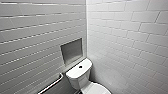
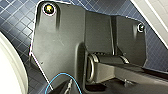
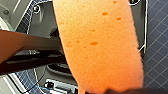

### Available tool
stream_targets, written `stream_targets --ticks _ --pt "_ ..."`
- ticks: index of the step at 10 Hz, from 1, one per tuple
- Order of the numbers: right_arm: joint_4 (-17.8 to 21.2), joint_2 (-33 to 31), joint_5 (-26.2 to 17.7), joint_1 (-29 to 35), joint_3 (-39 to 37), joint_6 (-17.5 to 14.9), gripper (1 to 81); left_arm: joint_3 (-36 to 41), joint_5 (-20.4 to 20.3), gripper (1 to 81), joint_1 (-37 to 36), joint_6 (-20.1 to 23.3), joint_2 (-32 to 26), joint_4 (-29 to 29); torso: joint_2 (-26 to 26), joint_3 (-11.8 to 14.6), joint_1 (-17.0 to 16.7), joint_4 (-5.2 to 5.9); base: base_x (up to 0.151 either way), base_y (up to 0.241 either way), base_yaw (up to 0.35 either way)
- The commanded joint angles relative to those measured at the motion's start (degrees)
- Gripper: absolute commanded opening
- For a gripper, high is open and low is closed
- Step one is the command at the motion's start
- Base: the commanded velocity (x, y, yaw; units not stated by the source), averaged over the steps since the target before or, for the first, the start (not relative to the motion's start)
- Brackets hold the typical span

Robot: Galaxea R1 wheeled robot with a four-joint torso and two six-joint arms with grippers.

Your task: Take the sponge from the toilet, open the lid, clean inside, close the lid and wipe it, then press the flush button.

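Pinching one end of the sponge (image 3: 100,45), the right tool (image 3: 111,90) is held above blue floor tiles (image 3: 157,50). The toilet (image 1: 78,76) is seen in a white-tiled corner, its flush button (image 1: 80,66) centred on the tank top and the lid (image 1: 98,89) lowered.

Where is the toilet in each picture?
Head view: the toilet stands low in the middle.
Left wrist view: likely its white curved side, beside the dark robot plate.
Right wrist view: cannot tell; the sponge is in front.
Shared landmark: blue floor tiles, in both wrist views.
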Motion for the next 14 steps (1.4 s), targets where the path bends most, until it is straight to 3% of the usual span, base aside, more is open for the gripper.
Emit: stream_targets --ticks 1,9,14 --pt "-0.79 0.25 -3.09 0.85 0.04 -0.11 1.0 0.14 3.31 81.1 -2.68 0.16 -0.19 -0.38 0.0 0.0 0.0 0.0 0.0 0.0 0.0" --pt "-0.7 0.34 -3.18 0.94 0.04 0.07 1.0 0.14 3.31 81.1 -2.76 0.16 -0.27 -0.38 0.0 0.0 -0.02 0.0 0.0 0.0 0.0" --pt "-0.61 0.34 -3.18 0.85 0.04 -0.02 1.0 0.14 3.31 81.1 -2.68 0.16 -0.36 -0.3 -0.05 0.07 -0.09 0.0 0.079 0.0 0.0"
